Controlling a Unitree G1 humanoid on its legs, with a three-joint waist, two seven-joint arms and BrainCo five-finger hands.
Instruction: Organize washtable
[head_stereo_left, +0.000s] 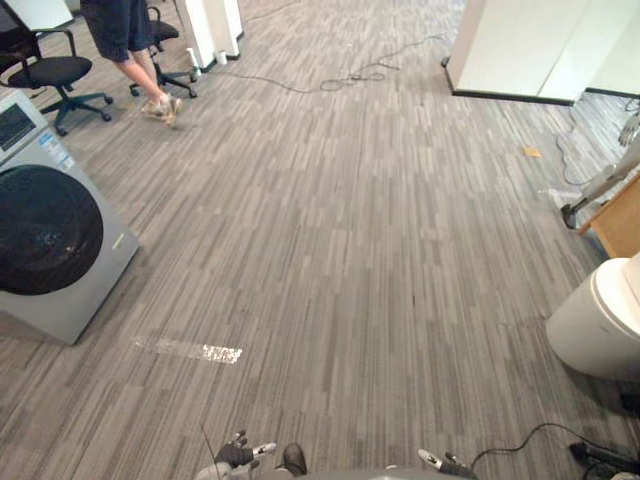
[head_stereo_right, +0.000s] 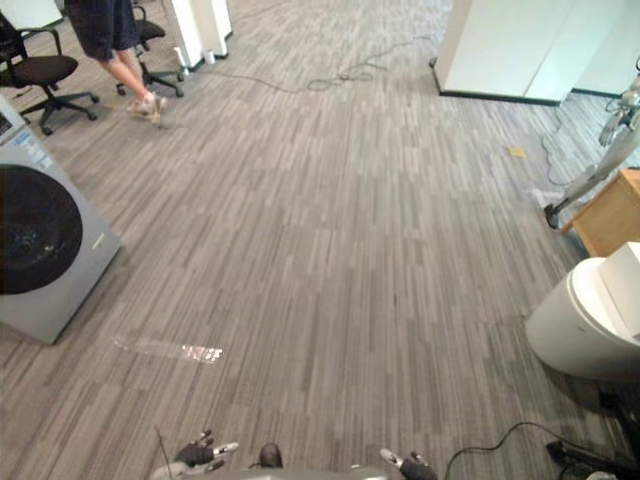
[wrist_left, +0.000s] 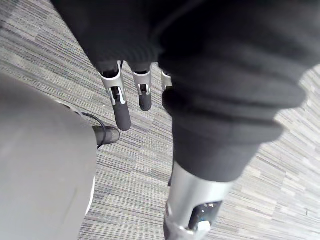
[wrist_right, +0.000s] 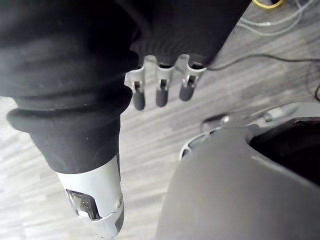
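Note:
My left hand (head_stereo_left: 240, 455) hangs at the bottom edge of the head view, low over the grey striped carpet. In its wrist view the fingers (wrist_left: 121, 107) are straight and hold nothing. My right hand (head_stereo_left: 440, 462) hangs at the bottom edge too, a little right of centre. Its fingers (wrist_right: 160, 90) also point straight down, with nothing in them. Both hands are open.
A grey front-loading washing machine (head_stereo_left: 50, 235) stands at the left. A white toilet and a wooden cabinet (head_stereo_left: 622, 225) are at the right. Far back are a walking person (head_stereo_left: 130, 50), office chairs (head_stereo_left: 50, 70), a white cabinet (head_stereo_left: 530, 45) and a floor cable (head_stereo_left: 340, 78).

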